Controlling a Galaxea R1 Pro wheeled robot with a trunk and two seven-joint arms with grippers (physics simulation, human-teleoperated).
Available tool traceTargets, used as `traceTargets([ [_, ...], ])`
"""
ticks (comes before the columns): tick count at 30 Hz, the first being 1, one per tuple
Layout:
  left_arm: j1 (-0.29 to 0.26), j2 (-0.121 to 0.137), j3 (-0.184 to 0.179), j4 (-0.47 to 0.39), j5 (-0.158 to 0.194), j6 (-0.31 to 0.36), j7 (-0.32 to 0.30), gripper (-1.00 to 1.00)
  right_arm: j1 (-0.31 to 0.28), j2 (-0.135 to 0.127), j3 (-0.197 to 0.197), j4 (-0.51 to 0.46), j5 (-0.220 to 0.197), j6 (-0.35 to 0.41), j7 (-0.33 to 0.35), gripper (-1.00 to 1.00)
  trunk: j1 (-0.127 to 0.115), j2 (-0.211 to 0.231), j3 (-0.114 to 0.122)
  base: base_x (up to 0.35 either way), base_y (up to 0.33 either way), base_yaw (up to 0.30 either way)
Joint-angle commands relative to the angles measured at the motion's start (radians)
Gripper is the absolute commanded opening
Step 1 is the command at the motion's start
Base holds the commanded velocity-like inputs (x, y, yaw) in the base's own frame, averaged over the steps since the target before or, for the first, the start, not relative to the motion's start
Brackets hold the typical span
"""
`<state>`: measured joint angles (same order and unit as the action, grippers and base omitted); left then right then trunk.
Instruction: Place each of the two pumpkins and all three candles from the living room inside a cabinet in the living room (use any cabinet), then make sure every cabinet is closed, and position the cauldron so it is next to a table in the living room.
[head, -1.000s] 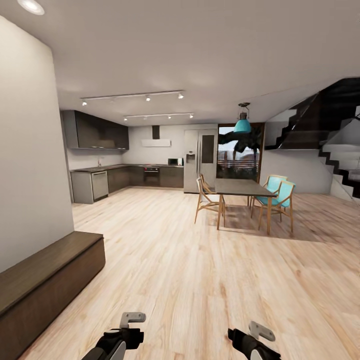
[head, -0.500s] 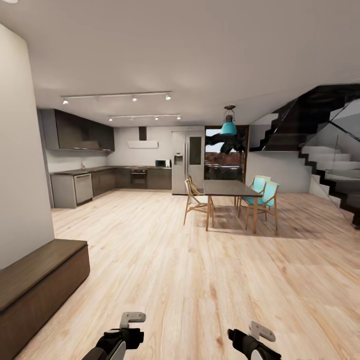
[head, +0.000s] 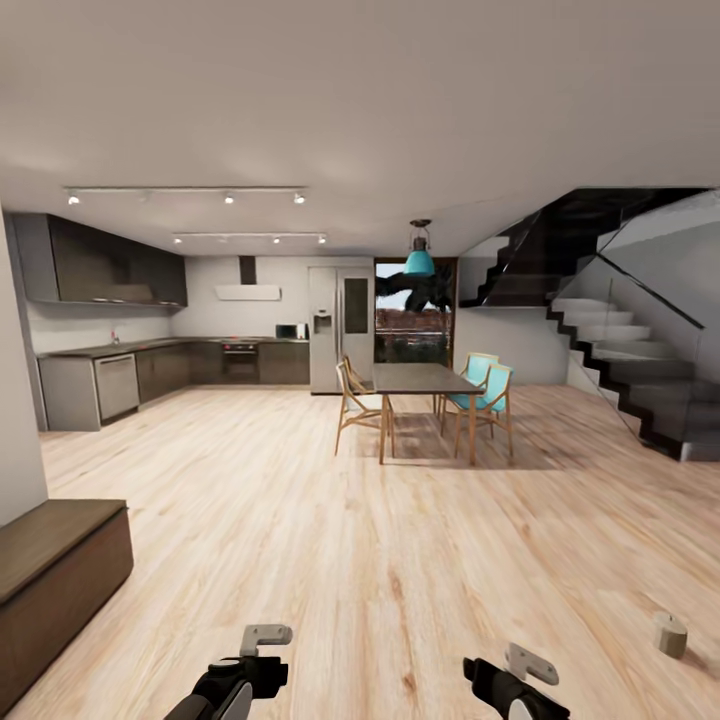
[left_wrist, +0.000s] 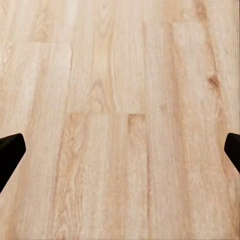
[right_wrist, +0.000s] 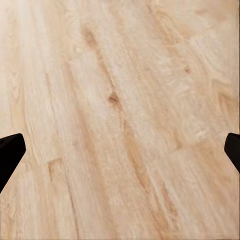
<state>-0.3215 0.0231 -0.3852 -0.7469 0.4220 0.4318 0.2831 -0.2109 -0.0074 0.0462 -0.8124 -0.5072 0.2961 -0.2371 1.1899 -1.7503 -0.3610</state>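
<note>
both grippers, left and right, hang spread and empty over bare plank floor. a candle stands on the floor just off the right arm; the cabinet lies far left. risk: the base may clip and topple the candle.

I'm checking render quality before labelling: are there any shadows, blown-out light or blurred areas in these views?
Head view: bright doorway behind the dark rectangular dining table, which casts a soft floor shadow; the small beige stubby candle looks slightly soft. Both wrist views: evenly lit light wood plank floor, no glare.
</note>
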Motion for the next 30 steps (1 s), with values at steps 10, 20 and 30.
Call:
traceTargets([
  [10,0.001,0.0,-0.007,-0.001,0.007,-0.066,0.01,1.0,-0.001,-0.005,-0.009,-0.001,-0.008,0.002,-0.005,1.0,0.0,-0.001,0.008,0.0,0.0,-0.245],
  [20,0.007,0.001,-0.006,0.06,0.012,-0.16,0.007,1.0,-0.001,-0.005,-0.009,-0.001,-0.008,0.002,-0.004,1.0,0.0,-0.001,0.017,0.0,0.0,-0.239],
  [30,0.007,0.0,-0.007,0.1,0.008,-0.209,0.007,1.0,-0.001,-0.005,-0.012,-0.001,-0.011,0.01,-0.009,1.0,0.0,-0.001,0.007,0.0,0.0,-0.06],
])
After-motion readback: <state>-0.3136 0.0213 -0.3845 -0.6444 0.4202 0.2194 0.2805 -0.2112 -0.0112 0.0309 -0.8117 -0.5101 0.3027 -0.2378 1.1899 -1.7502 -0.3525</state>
